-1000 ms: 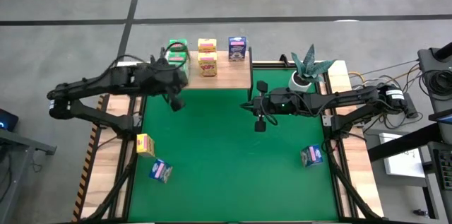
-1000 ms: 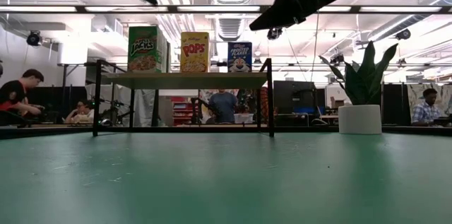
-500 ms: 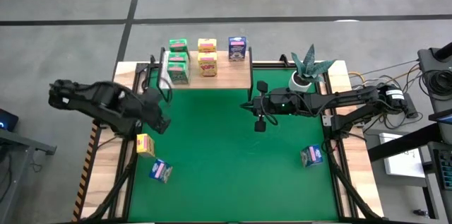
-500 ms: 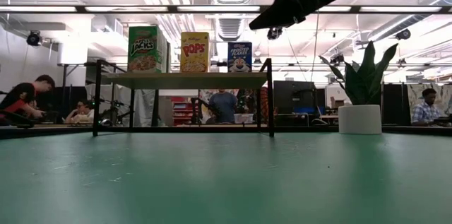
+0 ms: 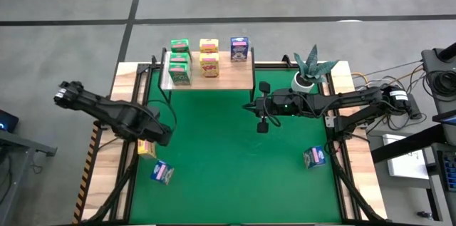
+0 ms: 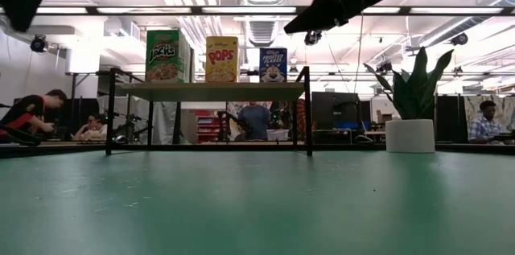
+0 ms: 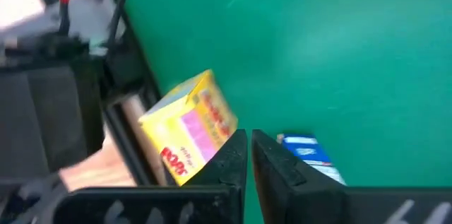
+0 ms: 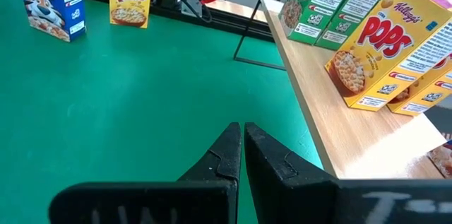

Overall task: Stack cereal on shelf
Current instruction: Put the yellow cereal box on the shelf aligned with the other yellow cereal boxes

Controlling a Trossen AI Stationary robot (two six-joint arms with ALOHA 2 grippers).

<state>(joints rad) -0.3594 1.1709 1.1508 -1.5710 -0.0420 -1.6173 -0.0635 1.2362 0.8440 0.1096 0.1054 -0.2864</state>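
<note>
1. The left gripper point(image 5: 160, 138), fingers together and empty, has swung back from the shelf point(image 5: 231, 76) to hang over the yellow box point(image 5: 146, 147) at the mat's near left.
2. Mid-table, the right gripper point(image 5: 261, 126) stays pinched together.
3. Six boxes stand on the shelf, far.

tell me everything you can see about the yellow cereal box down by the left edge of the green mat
The yellow cereal box is small cardboard, printed "POPS" in red with a pink patch, as the left wrist view shows. It stands at the mat's left edge, partly under the left gripper, whose shut fingers hang just above it. They do not touch it. A blue box lies close by, apart from it.
</note>
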